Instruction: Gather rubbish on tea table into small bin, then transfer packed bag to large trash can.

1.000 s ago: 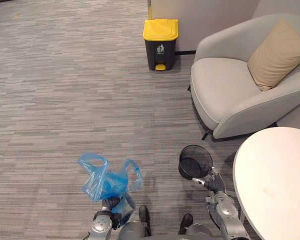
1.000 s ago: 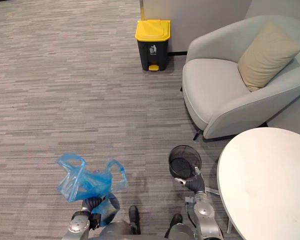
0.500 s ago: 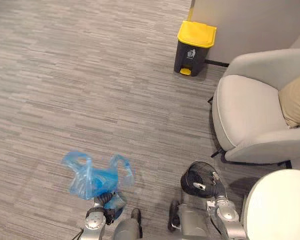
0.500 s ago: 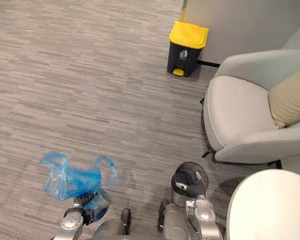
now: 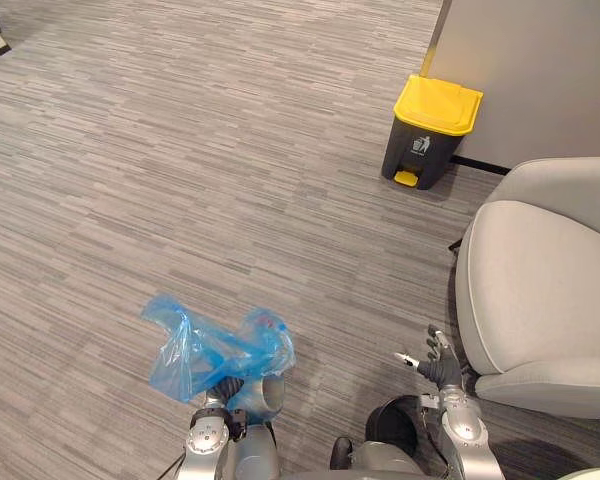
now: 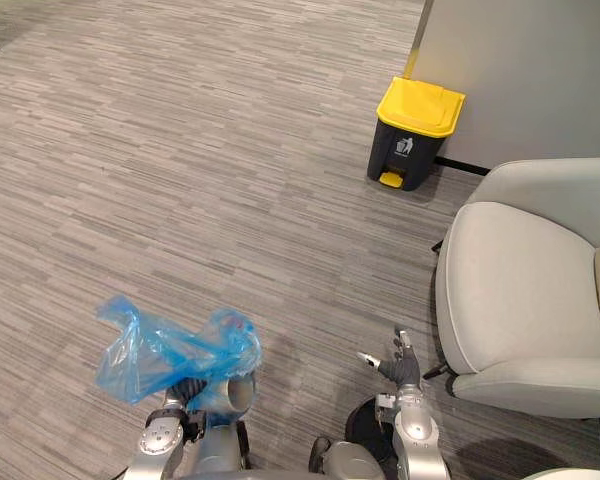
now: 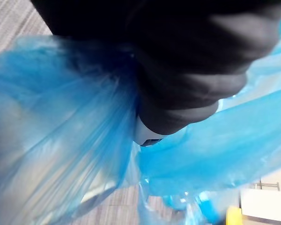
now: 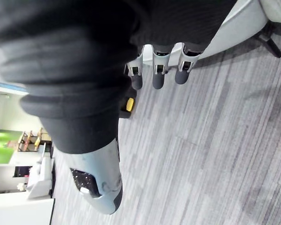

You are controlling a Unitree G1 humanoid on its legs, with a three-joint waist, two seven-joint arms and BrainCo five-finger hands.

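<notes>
Left hand (image 5: pixel 223 388): clenched on the gathered neck of the blue bag (image 5: pixel 215 345) — carried clear of the floor (image 5: pixel 180 150).
Right hand (image 5: pixel 437 362): fingers straight, empty; probably kept free for balance or the lid.
Small bin (image 5: pixel 392 428): 4 o'clock of the bag, near.
Large trash can (image 5: pixel 435 140): 1 o'clock, well apart, yellow lid (image 5: pixel 438 104) shut.
Armchair (image 5: pixel 540 280): 3 o'clock — flanks the route.
Stage: transfer, by my judgement.

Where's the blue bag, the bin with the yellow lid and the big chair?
blue bag (image 5: pixel 215 348): left eye view, crumpled middle.
yellow-lidded bin (image 5: pixel 438 104): left eye view, its lid.
armchair (image 5: pixel 535 270): left eye view, seat cushion.
</notes>
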